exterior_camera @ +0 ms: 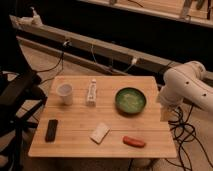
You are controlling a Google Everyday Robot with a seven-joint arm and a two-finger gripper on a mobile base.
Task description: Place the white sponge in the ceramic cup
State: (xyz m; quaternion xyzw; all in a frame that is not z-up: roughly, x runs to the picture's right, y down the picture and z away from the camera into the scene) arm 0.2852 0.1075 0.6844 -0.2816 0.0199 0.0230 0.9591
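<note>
The white sponge [100, 133] lies flat on the wooden table [75, 142], near the front, about midway across. The ceramic cup [65, 93] stands upright at the back left of the table, empty as far as I can see. The gripper [165, 113] hangs at the end of the white arm [187, 85], just off the table's right edge, beside the green bowl and well away from the sponge and the cup.
A green bowl [130, 99] sits at the back right. A white tube [91, 92] lies next to the cup. A black phone [51, 130] lies at the front left. A red sausage-like object [133, 142] lies at the front right. Cables [187, 137] trail on the floor to the right.
</note>
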